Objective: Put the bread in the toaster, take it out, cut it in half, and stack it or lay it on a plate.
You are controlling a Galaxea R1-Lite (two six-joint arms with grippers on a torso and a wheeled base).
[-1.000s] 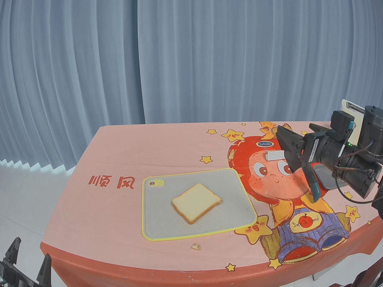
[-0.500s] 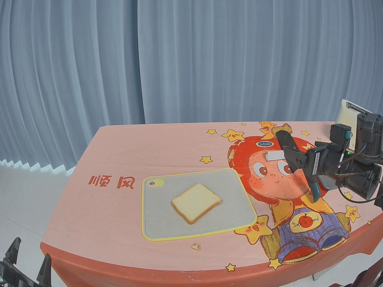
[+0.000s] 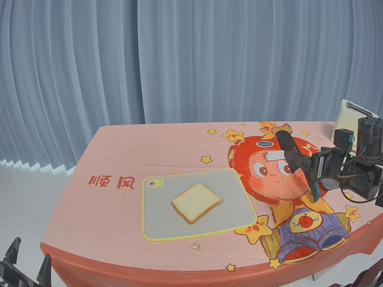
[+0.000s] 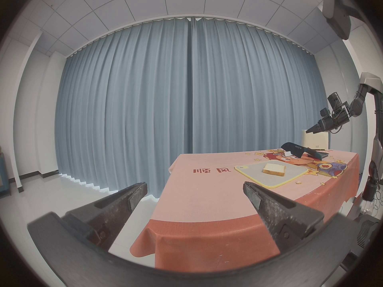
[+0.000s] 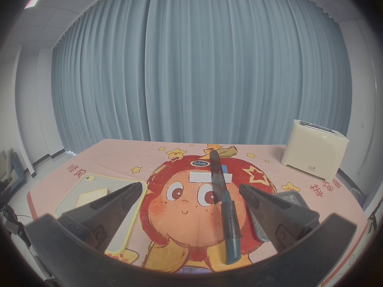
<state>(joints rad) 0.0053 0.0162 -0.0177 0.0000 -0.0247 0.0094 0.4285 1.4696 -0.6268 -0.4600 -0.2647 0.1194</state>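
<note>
A slice of bread (image 3: 196, 202) lies flat on the grey, yellow-rimmed cutting board (image 3: 231, 216) near the table's front. Both show again in the right wrist view, bread (image 5: 91, 197) on board (image 5: 119, 236), and in the left wrist view the bread (image 4: 273, 169) sits far off. The cream toaster (image 3: 353, 116) stands at the far right corner, toaster (image 5: 315, 148). My right gripper (image 3: 299, 162) hovers open above a dark knife (image 5: 222, 196) with a teal handle (image 3: 315, 191); gripper (image 5: 191, 206) is empty. My left gripper (image 4: 195, 204) hangs open and empty, below and left of the table, gripper (image 3: 24, 260).
A small white tag (image 3: 275, 155) lies beside the knife blade. A grey flat object (image 5: 289, 200) sits under the right arm. A crumb (image 3: 195, 246) lies in front of the board. The pink cartoon tablecloth (image 3: 119, 152) is bare at the left and back.
My right arm has drawn back to the right, uncovering the knife blade and more of the toaster. The bread, the board and my left gripper have not moved.
</note>
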